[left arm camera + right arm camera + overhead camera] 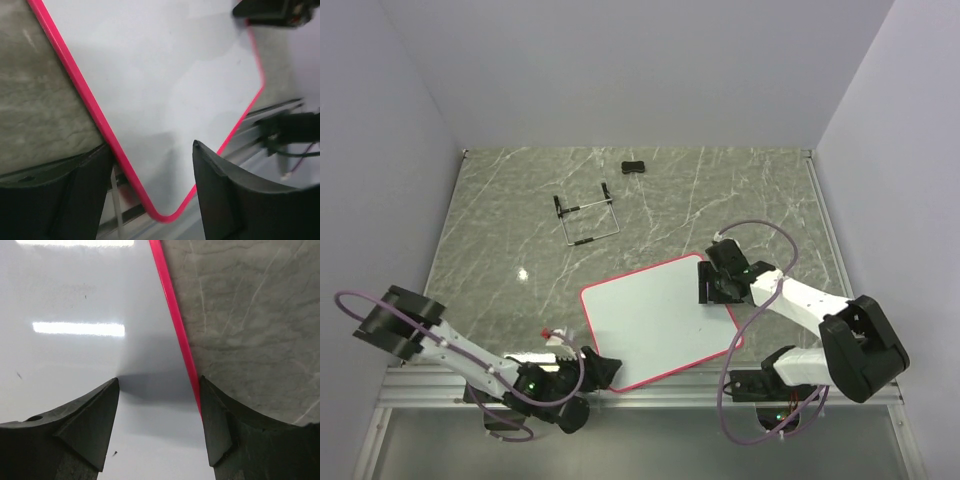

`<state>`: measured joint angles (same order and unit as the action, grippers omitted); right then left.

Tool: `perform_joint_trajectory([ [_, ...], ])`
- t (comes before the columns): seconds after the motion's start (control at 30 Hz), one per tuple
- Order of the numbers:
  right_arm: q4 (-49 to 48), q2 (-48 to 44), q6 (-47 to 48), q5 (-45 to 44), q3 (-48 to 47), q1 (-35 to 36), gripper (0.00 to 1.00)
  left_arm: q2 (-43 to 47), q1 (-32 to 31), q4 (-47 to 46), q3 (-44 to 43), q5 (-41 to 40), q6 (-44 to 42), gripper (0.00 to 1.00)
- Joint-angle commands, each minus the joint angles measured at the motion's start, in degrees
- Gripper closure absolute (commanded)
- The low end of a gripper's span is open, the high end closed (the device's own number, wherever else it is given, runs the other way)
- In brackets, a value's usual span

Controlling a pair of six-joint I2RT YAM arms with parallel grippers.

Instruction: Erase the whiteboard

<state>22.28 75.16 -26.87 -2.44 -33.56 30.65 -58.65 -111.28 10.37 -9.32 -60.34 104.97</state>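
The whiteboard (655,320) lies flat on the grey-green marble table (500,250), in the lower middle of the top view. It is turned at a slant, so one rounded corner points toward the bottom edge of the frame. From above its face looks plain white inside the red-pink frame, while the right wrist view picks up a few tiny dark specks on it.

The left gripper (603,370) sits at the board's lower left corner. In the left wrist view its claw (151,145) stands wide, with the pink frame running down between the two black fingers (55,200) and the rounded corner just below them. It holds nothing.

The right gripper (706,283) is at the board's upper right edge. In its own view the claw (159,379) is also spread wide, one finger over the white face and the other at the pink frame. A soft shadow lies under it. The tips may be touching the board, but the angle does not settle that.

A small wire stand (588,218) stands toward the upper left of the table, well apart from the board. A small black object (635,167) lies near the far edge.
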Motion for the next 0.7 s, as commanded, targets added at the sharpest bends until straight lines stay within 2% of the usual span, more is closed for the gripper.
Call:
perform_joint_trajectory([
  [0.0,5.1,5.3,-9.2,34.7,2.8,5.6,0.31,-13.0,-2.2,-49.8,11.6,6.5,36.0,0.29],
  [0.03,4.5,5.8,-9.1,34.9,2.9,5.6,0.31,-15.1,-3.1,-52.7,11.7,2.3,36.5,0.29],
  [0.1,3.8,7.2,-9.2,35.5,3.0,5.6,0.32,-21.3,-5.1,-60.6,11.5,-0.6,38.6,0.3],
  [0.17,2.9,7.9,-9.3,36.0,3.2,5.6,0.32,-25.5,-7.8,-63.6,10.4,-5.4,41.1,0.3],
  [0.27,2.5,9.1,-9.1,36.4,3.2,5.6,0.32,-33.6,-11.7,-64.5,7.8,-12.2,49.5,0.33],
  [0.3,2.4,9.5,-9.0,36.5,3.1,5.6,0.32,-37.4,-12.8,-63.9,7.5,-14.1,55.1,0.37],
  [0.33,2.5,9.7,-8.9,36.5,2.9,5.6,0.32,-39.0,-13.9,-64.5,7.2,-16.0,57.1,0.42],
  [0.4,2.5,10.1,-8.7,36.6,2.7,5.6,0.32,-42.1,-15.2,-69.7,8.2,-19.4,57.1,0.56],
  [0.47,2.6,10.4,-8.8,36.9,2.2,5.6,0.32,-41.5,-15.3,-68.3,8.3,-19.4,57.2,0.68],
  [0.5,2.8,10.4,-8.7,36.8,1.9,5.6,0.32,-38.4,-15.3,-66.2,8.1,-19.3,57.3,0.84],
  [0.53,3.1,10.4,-8.6,36.8,1.4,5.6,0.32,-35.8,-15.3,-58.7,7.9,-19.1,57.3,0.94],
  [0.57,3.3,10.2,-8.6,36.7,1.0,5.6,0.33,-32.4,-15.2,-53.4,7.1,-18.5,57.4,1.0],
  [0.6,3.6,9.6,-8.5,36.5,0.9,5.6,0.33,-24.0,-15.1,-47.0,6.3,-16.5,57.5,1.0],
  [0.63,4.0,9.3,-8.5,36.1,0.2,5.6,0.33,-18.9,-14.2,-28.2,2.9,-14.8,57.4,1.0],
  [0.67,4.3,9.0,-8.5,35.9,-0.3,5.6,0.33,-13.6,-13.4,-18.1,0.2,-11.8,57.3,1.0],
])
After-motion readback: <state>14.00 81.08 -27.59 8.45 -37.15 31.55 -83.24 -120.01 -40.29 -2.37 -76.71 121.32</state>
